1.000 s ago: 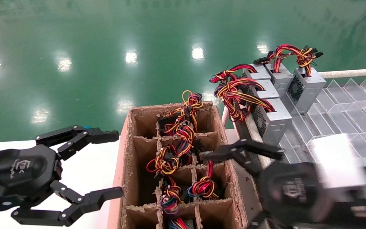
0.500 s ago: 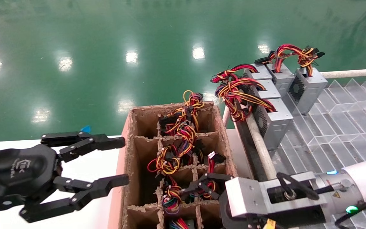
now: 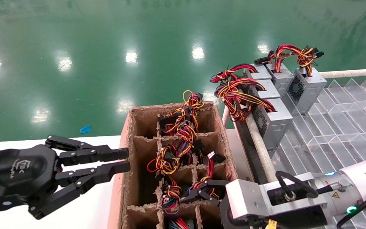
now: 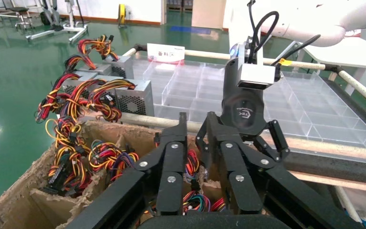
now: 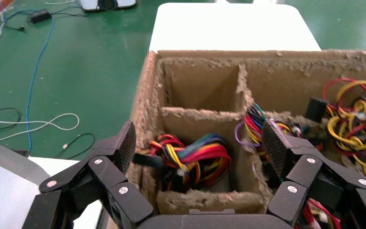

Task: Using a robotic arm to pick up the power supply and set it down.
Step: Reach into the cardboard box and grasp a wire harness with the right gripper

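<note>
Green shop floor behind; cardboard box [image 3: 129, 178] lower centre. Right gripper [image 3: 206, 191] fingers spread wide over power supply [image 5: 193, 160] in near cell, directly below. Left gripper [image 3: 124, 160] narrowed, idle at lower left.

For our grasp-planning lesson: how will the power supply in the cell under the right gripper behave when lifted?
Its wire bundle looks floppy, so may snag the cardboard dividers. Its body, hidden here, is probably rigid and heavy like the racked metal units. The right gripper straddles the cell, jaws open; the left gripper idles beside the box.
</note>
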You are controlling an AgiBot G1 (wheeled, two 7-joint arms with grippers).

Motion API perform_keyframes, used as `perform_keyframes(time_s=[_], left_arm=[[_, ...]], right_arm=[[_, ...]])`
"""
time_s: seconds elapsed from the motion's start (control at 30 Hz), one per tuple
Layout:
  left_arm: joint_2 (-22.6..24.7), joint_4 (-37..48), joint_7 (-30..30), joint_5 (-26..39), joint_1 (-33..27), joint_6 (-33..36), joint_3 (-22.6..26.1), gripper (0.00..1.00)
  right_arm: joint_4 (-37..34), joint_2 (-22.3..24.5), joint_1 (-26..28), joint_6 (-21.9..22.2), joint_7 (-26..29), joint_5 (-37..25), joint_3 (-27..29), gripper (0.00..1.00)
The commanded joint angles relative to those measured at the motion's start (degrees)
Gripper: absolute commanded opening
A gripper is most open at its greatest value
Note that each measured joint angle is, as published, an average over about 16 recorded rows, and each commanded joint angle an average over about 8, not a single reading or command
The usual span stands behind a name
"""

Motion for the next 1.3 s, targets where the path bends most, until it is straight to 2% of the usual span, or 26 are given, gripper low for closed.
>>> perform_keyframes(time_s=[0.03,0.53,0.97,1.0,1.23,1.27,1.3], left_arm=[[0.0,0.0,0.0,0.0,0.0,0.0,0.0,0.0],[0.0,0.0,0.0,0.0,0.0,0.0,0.0,0.0],[0.0,0.0,0.0,0.0,0.0,0.0,0.0,0.0],[0.0,0.0,0.0,0.0,0.0,0.0,0.0,0.0],[0.0,0.0,0.0,0.0,0.0,0.0,0.0,0.0],[0.0,0.0,0.0,0.0,0.0,0.0,0.0,0.0],[0.0,0.0,0.0,0.0,0.0,0.0,0.0,0.0]], right_arm=[[-0.3,0.3,0.16,0.25,-0.09,0.41,-0.73,0.12],[-2.88,0.48,0.96,0.31,-1.8,2.66,-3.61,0.09],[-2.6,0.64,0.99,0.68,-1.06,4.13,-6.09,0.14],[-2.64,0.63,1.02,0.69,-1.08,4.26,-6.2,0.18],[-3.2,0.79,1.15,0.96,-1.53,5.56,-6.61,0.94],[-3.37,0.84,1.17,1.09,-1.75,5.74,-6.56,1.0],[-3.57,0.88,1.21,1.24,-2.05,5.89,-6.49,1.0]])
